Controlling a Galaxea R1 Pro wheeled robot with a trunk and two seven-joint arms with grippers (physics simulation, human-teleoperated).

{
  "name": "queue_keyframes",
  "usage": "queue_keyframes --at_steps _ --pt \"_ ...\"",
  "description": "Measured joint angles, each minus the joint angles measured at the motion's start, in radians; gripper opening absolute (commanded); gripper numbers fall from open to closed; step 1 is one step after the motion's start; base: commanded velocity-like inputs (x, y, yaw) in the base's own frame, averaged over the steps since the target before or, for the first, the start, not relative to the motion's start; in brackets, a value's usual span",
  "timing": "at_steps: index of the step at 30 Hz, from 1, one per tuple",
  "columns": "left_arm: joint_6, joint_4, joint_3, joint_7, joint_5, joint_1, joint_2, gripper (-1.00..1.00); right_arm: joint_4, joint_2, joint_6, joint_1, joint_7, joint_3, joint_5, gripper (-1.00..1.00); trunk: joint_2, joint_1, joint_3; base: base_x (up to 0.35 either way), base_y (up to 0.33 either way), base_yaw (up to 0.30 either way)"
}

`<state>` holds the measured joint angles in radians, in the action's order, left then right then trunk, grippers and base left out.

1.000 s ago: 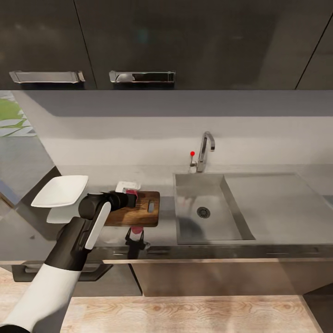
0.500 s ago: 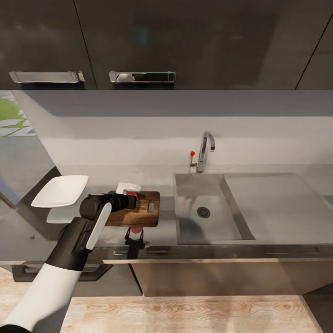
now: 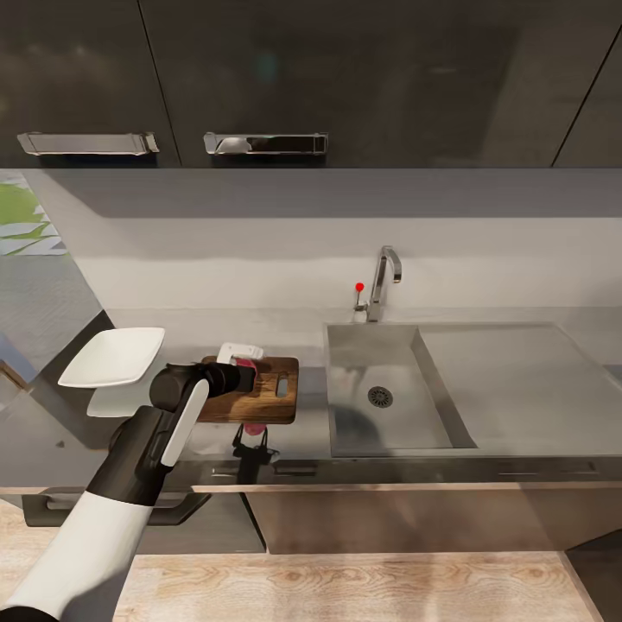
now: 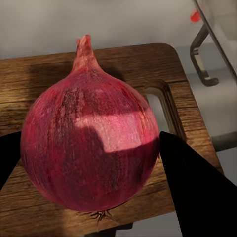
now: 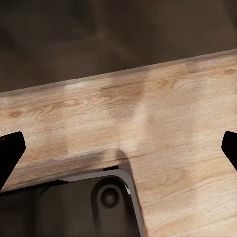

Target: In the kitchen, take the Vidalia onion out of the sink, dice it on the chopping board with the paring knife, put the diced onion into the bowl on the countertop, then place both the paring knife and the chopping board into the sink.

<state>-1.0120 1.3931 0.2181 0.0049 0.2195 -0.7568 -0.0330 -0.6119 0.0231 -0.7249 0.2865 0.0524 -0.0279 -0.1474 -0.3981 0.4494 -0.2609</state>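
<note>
Vidalia onion held over the chopping board

The left gripper (image 4: pixel 91 153) is clamped on the Vidalia onion (image 4: pixel 91 148), one dark finger at each flank, above the chopping board (image 3: pixel 269 399) beside the sink (image 3: pixel 389 393). The right gripper's (image 5: pixel 118 143) fingers stand wide apart over wood flooring (image 5: pixel 163 128).

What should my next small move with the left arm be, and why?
Probably lower a touch and open the left gripper to leave the Vidalia onion on the chopping board. The left wrist view shows the onion between the fingers with the wood right behind it, and the sink basin lies bare, so the carry looks done.
</note>
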Motion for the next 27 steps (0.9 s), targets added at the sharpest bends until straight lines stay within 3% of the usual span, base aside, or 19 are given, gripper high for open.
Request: queue_keyframes --at_steps 18,27 --pt "0.0 -0.004 0.0 0.0 0.0 0.0 0.001 -1.0 0.0 0.0 0.0 0.0 0.0 0.0 -0.001 1.0 0.0 0.0 0.0 0.002 0.001 0.0" --pt "0.0 -0.006 0.0 0.0 0.0 0.0 0.001 -1.0 0.0 -0.001 0.0 0.0 0.0 0.0 -0.002 1.0 0.0 0.0 0.0 0.142 0.107 0.0"
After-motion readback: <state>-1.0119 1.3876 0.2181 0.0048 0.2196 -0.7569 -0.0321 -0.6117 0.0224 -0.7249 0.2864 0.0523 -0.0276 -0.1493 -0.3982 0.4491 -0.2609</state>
